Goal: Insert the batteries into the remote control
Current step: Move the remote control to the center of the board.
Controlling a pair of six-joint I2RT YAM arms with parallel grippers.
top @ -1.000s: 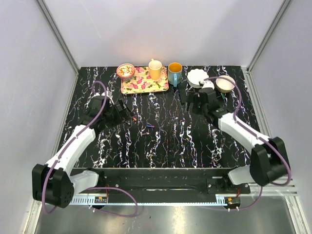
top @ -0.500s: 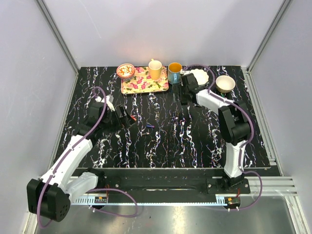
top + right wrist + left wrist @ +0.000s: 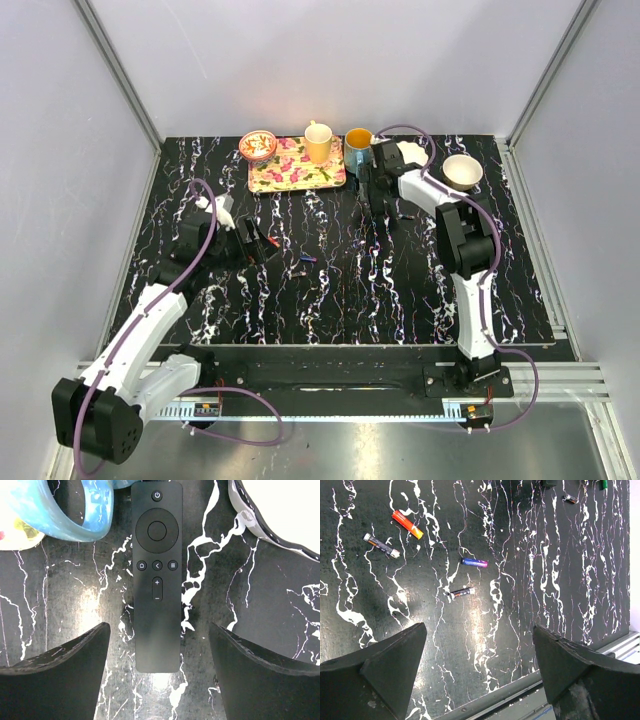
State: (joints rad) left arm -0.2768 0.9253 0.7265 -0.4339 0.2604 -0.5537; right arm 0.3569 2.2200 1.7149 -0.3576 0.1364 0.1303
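Hovering right end effector (image 3: 157, 645): fingers spread wide, nothing gripped; remote control (image 3: 157, 580) lying lengthwise below the gap, clear of both fingers.
remote control: flat on the table (image 3: 400, 290), button side up, power button at the far end; near the back edge, between blue mug (image 3: 75, 520) and white plate (image 3: 280, 515), close to both, touching neither.
left end effector (image 3: 479, 630): fingers wide apart, empty; poised over the left-centre of the table, looking down on the batteries.
blue-purple battery (image 3: 474, 562): on its side on bare table, ahead of the left fingers.
small dark battery (image 3: 460, 592): just beside the blue-purple one, nearer the fingers, not touching.
orange battery (image 3: 407, 524), dark silver-tipped battery (image 3: 380, 545): off to one side, near each other, apart.
spacing: these four batteries well apart from the remote control.
back row: flowered tray (image 3: 296, 165), yellow cup (image 3: 318, 142) at its back right corner, small bowl (image 3: 258, 145) at its back left corner; white bowl (image 3: 462, 172) far right.
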